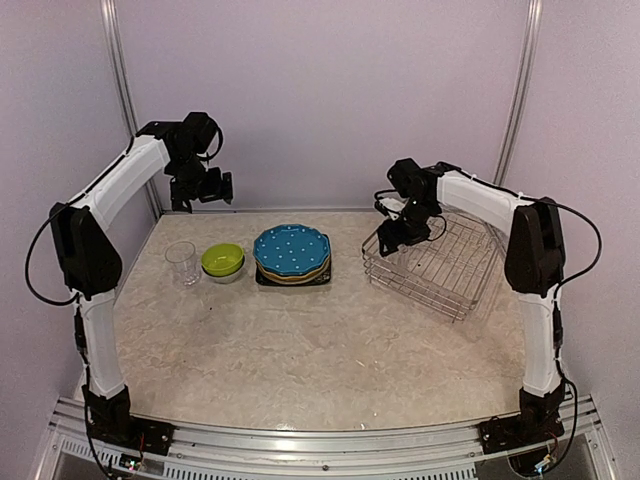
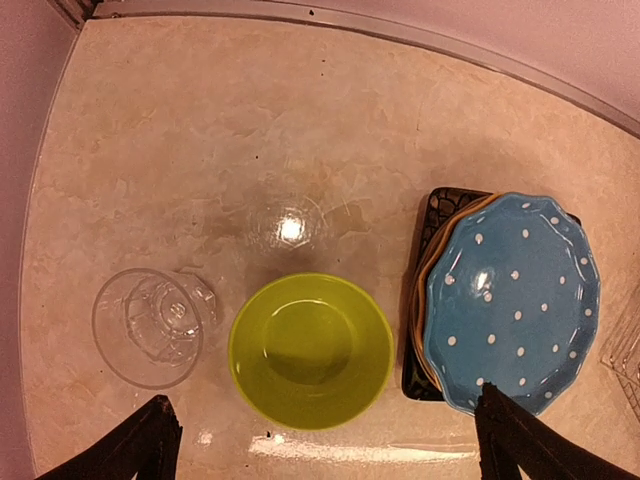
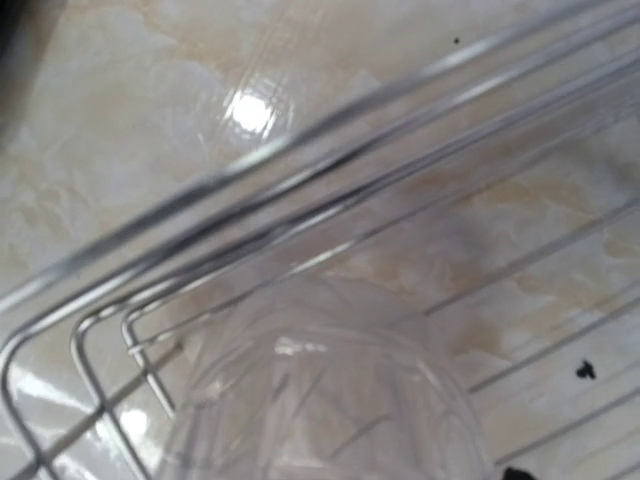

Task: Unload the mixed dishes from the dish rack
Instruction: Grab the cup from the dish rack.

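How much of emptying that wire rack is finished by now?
Mostly done. Out on the table already: a clear glass, the lime-green bowl and a plate stack topped by the blue dotted plate. In hand: the right end effector is at a corner of the dish rack, right by a second glass; whether it grips yet is unclear. Left: carrying that glass out. The left end effector hangs open.

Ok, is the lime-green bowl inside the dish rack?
No, the lime-green bowl sits on the table, between a clear glass and the plate stack.
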You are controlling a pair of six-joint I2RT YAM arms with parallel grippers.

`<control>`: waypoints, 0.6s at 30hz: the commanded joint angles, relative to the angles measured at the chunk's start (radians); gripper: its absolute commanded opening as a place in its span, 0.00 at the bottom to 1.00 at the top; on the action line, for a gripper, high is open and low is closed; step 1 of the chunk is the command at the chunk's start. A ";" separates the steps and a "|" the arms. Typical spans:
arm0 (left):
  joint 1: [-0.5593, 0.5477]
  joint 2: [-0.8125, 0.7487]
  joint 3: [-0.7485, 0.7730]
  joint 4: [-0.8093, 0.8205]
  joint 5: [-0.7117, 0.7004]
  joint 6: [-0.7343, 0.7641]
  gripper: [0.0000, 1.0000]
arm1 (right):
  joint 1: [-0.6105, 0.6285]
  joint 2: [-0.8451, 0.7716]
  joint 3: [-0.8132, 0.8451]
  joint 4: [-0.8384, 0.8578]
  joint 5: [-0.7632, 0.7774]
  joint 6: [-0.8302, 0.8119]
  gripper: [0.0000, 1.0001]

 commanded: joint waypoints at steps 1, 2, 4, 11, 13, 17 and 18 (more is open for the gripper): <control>-0.002 -0.069 -0.067 0.045 0.050 0.032 0.99 | -0.003 -0.094 0.052 -0.039 0.001 0.007 0.28; -0.002 -0.087 -0.100 0.074 0.070 0.036 0.99 | -0.005 -0.103 0.064 -0.045 -0.001 0.009 0.28; -0.002 -0.130 -0.144 0.129 0.101 0.049 0.99 | -0.007 -0.118 0.096 -0.060 0.000 0.013 0.28; -0.002 -0.249 -0.246 0.310 0.209 0.092 0.99 | -0.047 -0.171 0.183 -0.087 -0.063 0.044 0.27; -0.003 -0.280 -0.283 0.374 0.251 0.102 0.99 | -0.068 -0.194 0.188 -0.074 -0.107 0.057 0.26; -0.006 -0.361 -0.397 0.546 0.348 0.116 0.99 | -0.098 -0.246 0.191 -0.022 -0.257 0.091 0.26; -0.008 -0.394 -0.436 0.620 0.368 0.119 0.99 | -0.104 -0.257 0.191 -0.005 -0.317 0.106 0.26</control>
